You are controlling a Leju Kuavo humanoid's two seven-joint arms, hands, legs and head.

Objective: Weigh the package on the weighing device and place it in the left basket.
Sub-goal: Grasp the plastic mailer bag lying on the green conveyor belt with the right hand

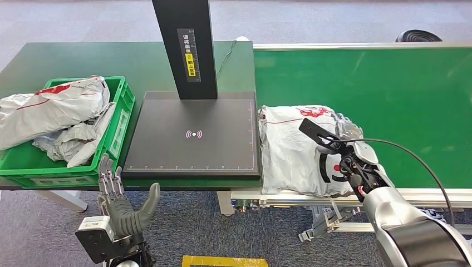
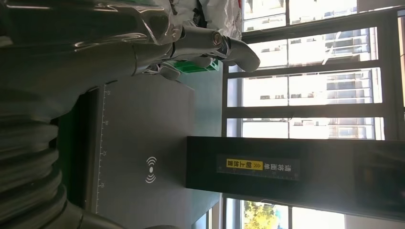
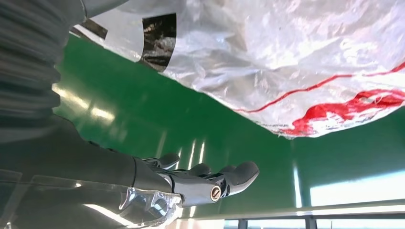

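The package (image 1: 292, 153), a white plastic mailer with red and black print, lies on the green conveyor belt (image 1: 389, 94) just right of the weighing device. My right hand (image 1: 356, 158) hovers at the package's right edge. In the right wrist view this hand (image 3: 205, 181) has its fingers stretched out over the belt, holding nothing, with the package (image 3: 286, 57) beside it. The weighing device (image 1: 195, 136) is a bare black platform with a black post. My left hand (image 1: 119, 203) is at the table's front edge, fingers spread and empty; the left wrist view has it (image 2: 191, 43) near the platform (image 2: 143, 143).
The green basket (image 1: 127, 103) stands left of the platform and holds several crumpled white mailers (image 1: 55, 105). The black post (image 1: 186, 50) rises from the platform's far side. A black cable runs from my right wrist across the belt. Windows lie beyond the table in the left wrist view.
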